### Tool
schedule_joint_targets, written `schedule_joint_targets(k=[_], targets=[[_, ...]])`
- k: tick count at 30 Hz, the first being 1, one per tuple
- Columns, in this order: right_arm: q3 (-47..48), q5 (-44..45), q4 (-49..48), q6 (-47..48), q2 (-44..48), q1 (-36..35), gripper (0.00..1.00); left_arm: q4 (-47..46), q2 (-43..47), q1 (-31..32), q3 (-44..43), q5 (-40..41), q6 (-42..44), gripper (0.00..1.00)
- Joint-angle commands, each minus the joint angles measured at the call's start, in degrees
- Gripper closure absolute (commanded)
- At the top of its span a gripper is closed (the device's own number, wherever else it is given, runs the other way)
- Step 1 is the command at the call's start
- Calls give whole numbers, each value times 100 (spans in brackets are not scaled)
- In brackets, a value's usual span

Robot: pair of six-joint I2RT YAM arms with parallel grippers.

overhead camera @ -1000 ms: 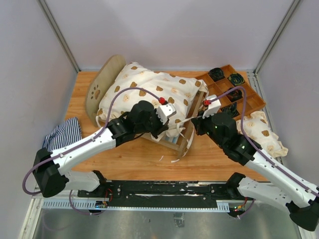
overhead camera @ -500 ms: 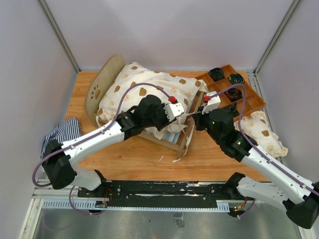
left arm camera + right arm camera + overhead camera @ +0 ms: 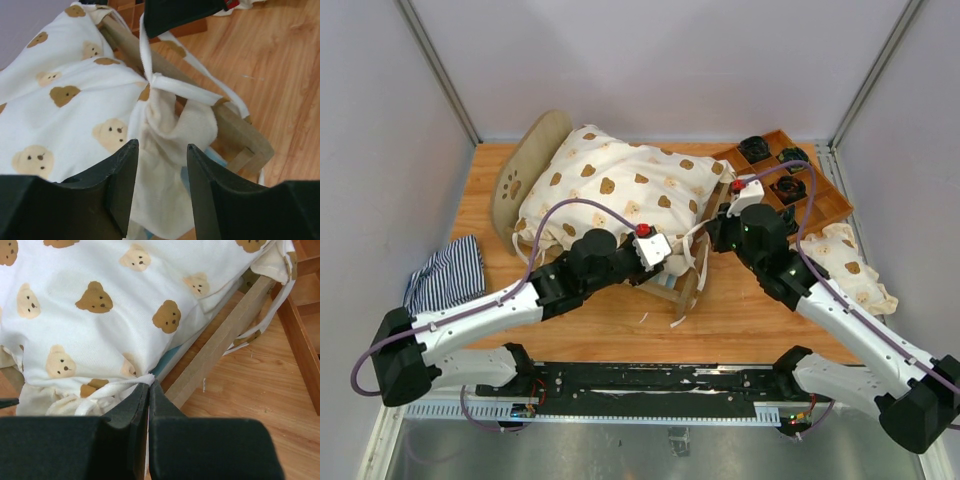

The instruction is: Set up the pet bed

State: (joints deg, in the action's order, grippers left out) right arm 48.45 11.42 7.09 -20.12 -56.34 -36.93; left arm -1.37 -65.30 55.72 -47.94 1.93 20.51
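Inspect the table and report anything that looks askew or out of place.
The bear-print cover sits rumpled on the pet bed, its ties trailing loose. A second bear-print cloth lies crumpled beside the tray; a striped cloth is bunched at the table's left edge.

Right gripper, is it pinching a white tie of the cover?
Yes, the right gripper is shut on a white tie beside the bear-print cover.

Black right gripper [image 3: 148, 385] clamped on thin white fabric tie [image 3: 115, 389] at hem of white bear-print cover [image 3: 125, 300]. Cover draped over pale plywood pet-bed rail [image 3: 220, 345], sliver of blue mattress [image 3: 167, 357] between. Below: orange-brown wooden tabletop [image 3: 250, 405]. Far right: brown wooden tray wall [image 3: 300, 335].
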Motion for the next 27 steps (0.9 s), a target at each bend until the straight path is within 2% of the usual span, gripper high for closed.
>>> schedule_joint_targets(k=[1, 5, 14, 15, 16, 17, 18, 19, 22, 27], targets=[[212, -256, -214, -188, -58, 180, 100, -845, 105, 227, 255, -338, -188, 51], [159, -344, -289, -236, -74, 210, 100, -1177, -95, 553, 468, 51, -40, 48], [152, -448, -305, -269, 1, 244, 100, -1404, -1120, 769, 115, 1326, -209, 49], [142, -470, -305, -269, 15, 252, 100, -1390, -1185, 779, 110, 1488, -172, 53], [141, -486, -294, -261, 36, 250, 100, -1385, -1224, 788, 121, 1665, -124, 61], [139, -502, -261, -249, 46, 263, 100, -1392, -1207, 786, 150, 1858, -78, 80], [133, -501, -227, -225, 65, 265, 100, -1408, -1152, 786, 178, 2071, -35, 95], [130, -493, -185, -199, 95, 275, 100, -1433, -1063, 787, 213, 2211, 38, 99], [132, -483, -108, -134, 175, 335, 100, -1302, -698, 682, 204, 2034, 193, 100], [490, -692, 406, 146, 296, 389, 100, -551, -120, 18, 21, 474, 85, 100]])
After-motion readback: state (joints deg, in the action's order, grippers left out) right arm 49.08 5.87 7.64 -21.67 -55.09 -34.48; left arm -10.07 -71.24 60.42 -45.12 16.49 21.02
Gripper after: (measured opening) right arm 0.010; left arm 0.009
